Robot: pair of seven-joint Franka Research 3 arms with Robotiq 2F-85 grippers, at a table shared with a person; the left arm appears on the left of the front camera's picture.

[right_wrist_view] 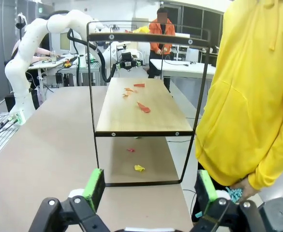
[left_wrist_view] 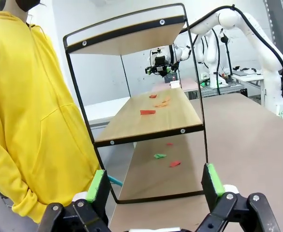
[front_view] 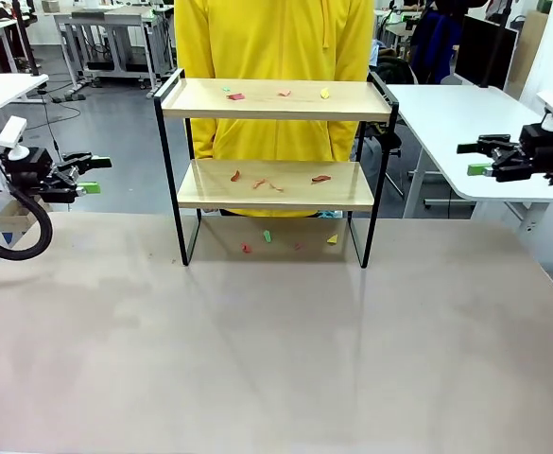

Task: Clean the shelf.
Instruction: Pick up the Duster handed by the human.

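Shelf (front_view: 276, 99), far centre: scraps (front_view: 236, 96) scattered on both boards, awaiting removal. Left hand (front_view: 93, 175) and right hand (front_view: 476, 158) are held wide apart, empty, flanking it.

The shelf (front_view: 257, 112) stands at the far middle of the table (front_view: 276, 340); a person (front_view: 274, 38) stands just behind it; scraps (front_view: 235, 96) lie on its top board (front_view: 352, 99), on its lower board (front_view: 200, 184) and on the table beneath; the left gripper (front_view: 95, 175) hangs well off its left side, the right gripper (front_view: 472, 159) well off its right
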